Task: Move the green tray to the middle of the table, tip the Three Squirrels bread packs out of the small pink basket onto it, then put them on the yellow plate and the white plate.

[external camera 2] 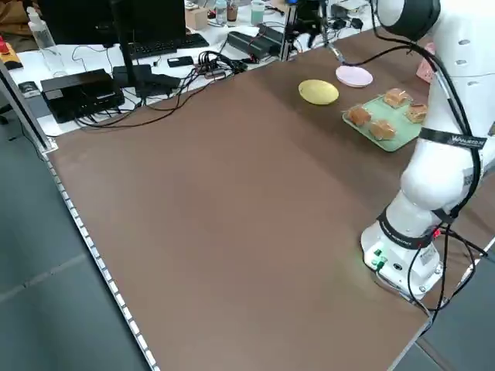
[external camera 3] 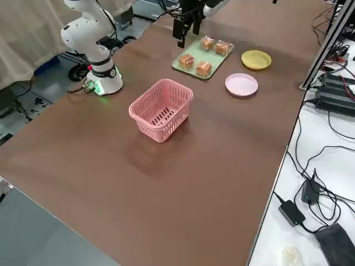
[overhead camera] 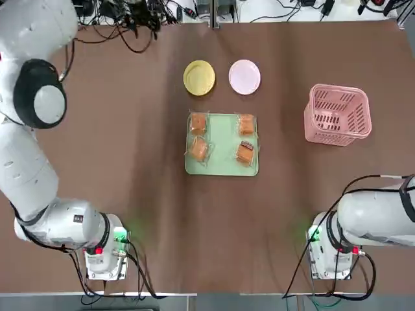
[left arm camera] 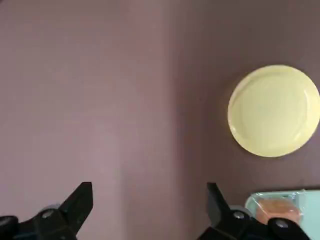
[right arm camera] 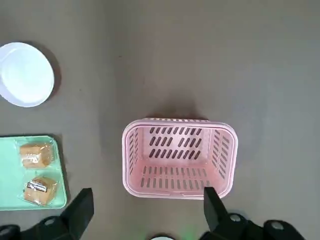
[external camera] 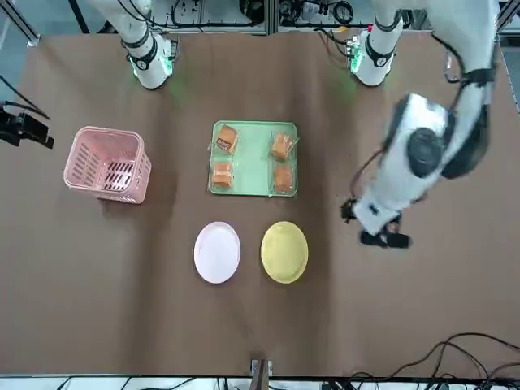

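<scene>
Lying spread on the flat pale green rectangular tray point(overhead camera: 222, 145), with the small round yellow plate point(overhead camera: 199, 78) just beyond it, the four clear-wrapped bread packs point(overhead camera: 198, 123) are left ready for plating, while the left gripper point(left arm camera: 150, 200) is held wide open and empty beside that tray.

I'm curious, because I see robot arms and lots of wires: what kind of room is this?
Probably a robotics lab. Two white robot arms are bolted to a brown table, cables and computer gear crowd the benches beside it, and bread packs lie on a green tray like a practice task.
</scene>
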